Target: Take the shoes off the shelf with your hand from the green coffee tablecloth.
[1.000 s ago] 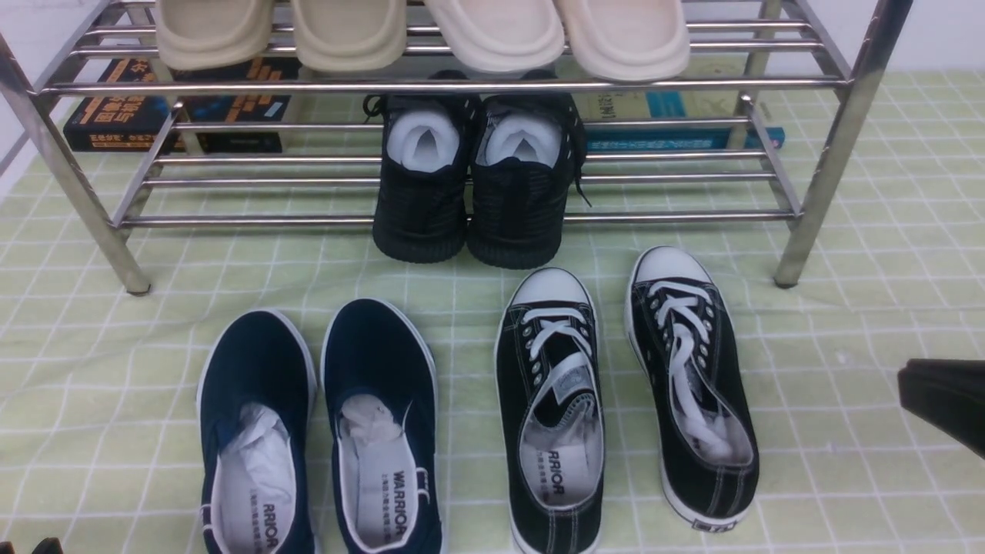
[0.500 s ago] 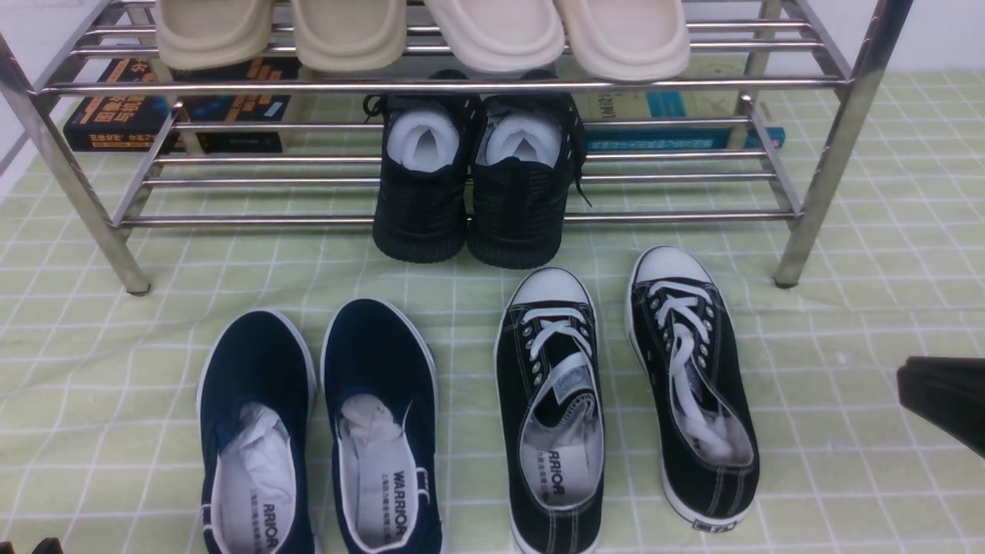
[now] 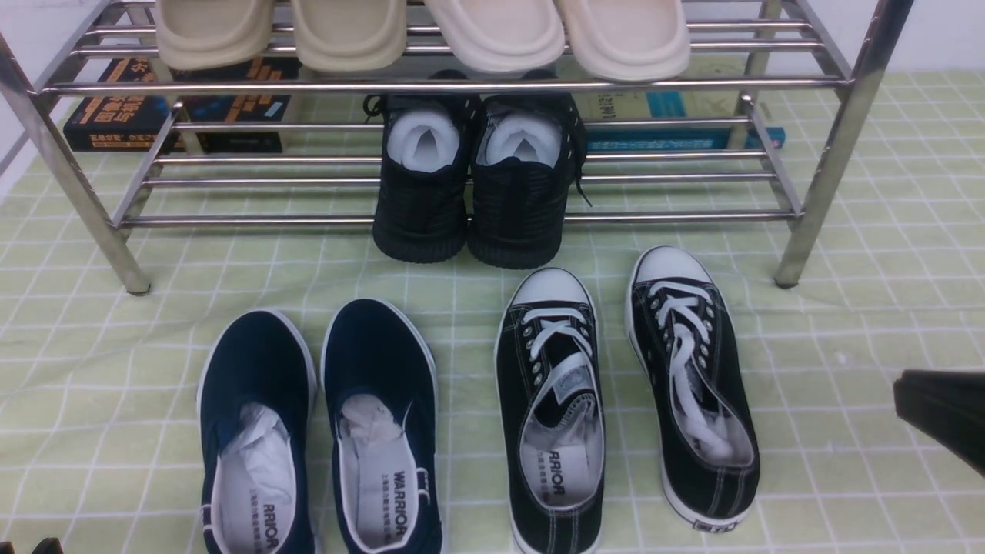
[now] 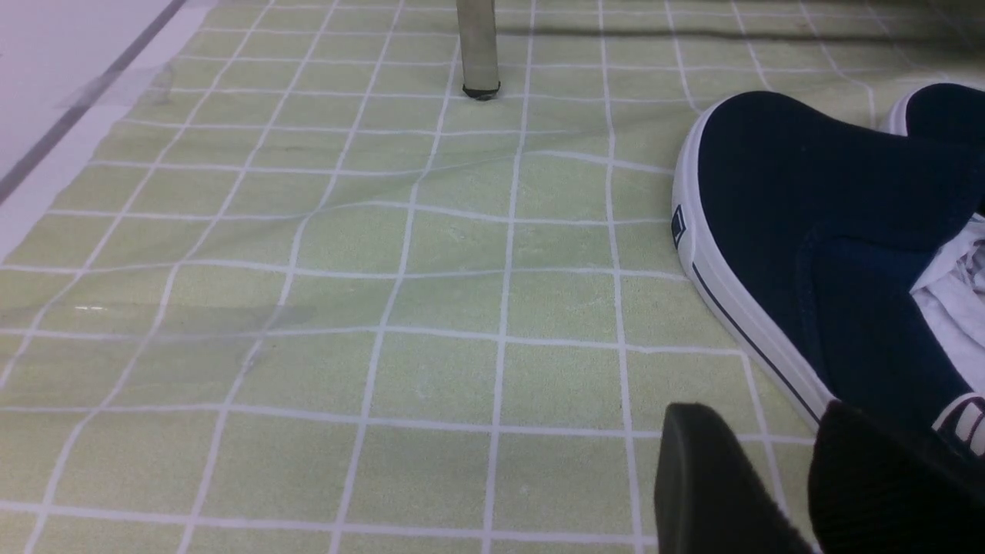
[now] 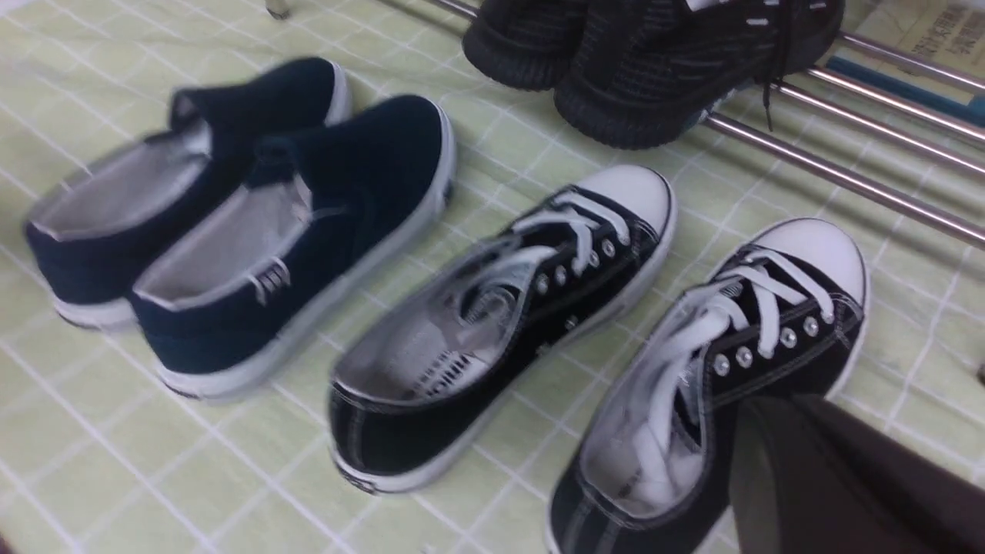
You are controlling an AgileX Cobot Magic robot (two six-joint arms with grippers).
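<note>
The shoes, black canvas sneakers with white laces and toe caps, lie side by side on the green coffee tablecloth [image 3: 846,477], one [image 3: 554,415] left of the other [image 3: 692,385], toes toward the shelf [image 3: 462,219]. Both also show in the right wrist view [image 5: 492,331] [image 5: 723,362]. My right gripper [image 3: 904,392] sits at the right edge, shut and empty, right of the outer shoe and apart from it; its dark fingers [image 5: 769,423] hang over bare cloth. My left gripper [image 4: 762,415] is open over bare cloth beside a navy slip-on.
Two navy slip-ons [image 3: 258,431] [image 3: 381,423] lie left of the sneakers. All-black knit sneakers [image 3: 469,192] rest on the shelf's lower tier, heels overhanging the front rail. Beige slippers [image 3: 423,31] fill the top tier. Books [image 3: 123,108] lie behind. The shelf legs [image 3: 800,254] [image 3: 131,269] stand on the cloth.
My right gripper has edged slightly lower at the front view's right edge. The shoes have not moved.
</note>
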